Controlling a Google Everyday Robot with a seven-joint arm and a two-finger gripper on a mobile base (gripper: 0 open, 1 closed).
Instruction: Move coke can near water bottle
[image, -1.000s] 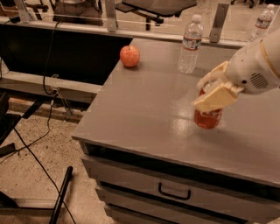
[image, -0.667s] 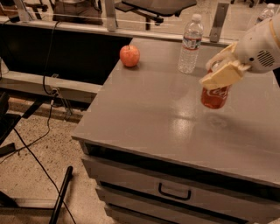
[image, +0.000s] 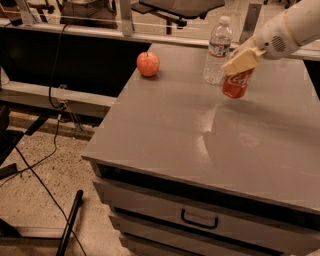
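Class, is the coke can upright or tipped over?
Upright: the coke can is top-up, held by the gripper at its top, beside the water bottle.

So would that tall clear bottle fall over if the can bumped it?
Likely tippy: the tall clear plastic water bottle stands narrow and upright. Being plastic, probably light, so might slide. The gripper holds the red soda can beside it.

One camera looks down at a slant over the near-left corner of the bench (image: 200, 145), facing its far edge from fairly close. The claw (image: 243, 61), clasping the coke can (image: 237, 84), sits upper right.
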